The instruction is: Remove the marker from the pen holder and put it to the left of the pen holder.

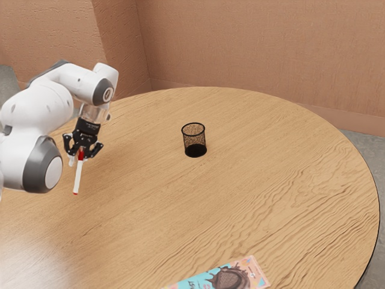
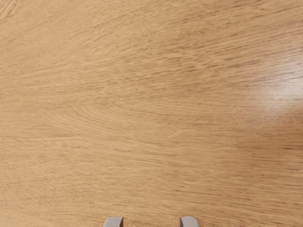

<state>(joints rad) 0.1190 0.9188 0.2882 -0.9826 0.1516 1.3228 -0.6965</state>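
Beside the arm, at the exterior view's left, my gripper [image 1: 77,159] points down with its fingers apart. The white marker with red ends [image 1: 78,176] shows in front of and below the gripper, its upper red end overlapping it; whether it touches a finger or rests on the table I cannot tell. In the wrist view the tips of the gripper [image 2: 151,222] stand well apart, with bare wood between them. The black mesh pen holder [image 1: 194,140] stands upright on the table, away from the gripper toward the exterior view's right, with nothing visible inside.
A colourful flat packet [image 1: 231,276] lies at the exterior view's lower edge, far from the pen holder. The round wooden table [image 1: 289,180] reaches to a curved edge at the exterior view's right. Walls rise behind it.
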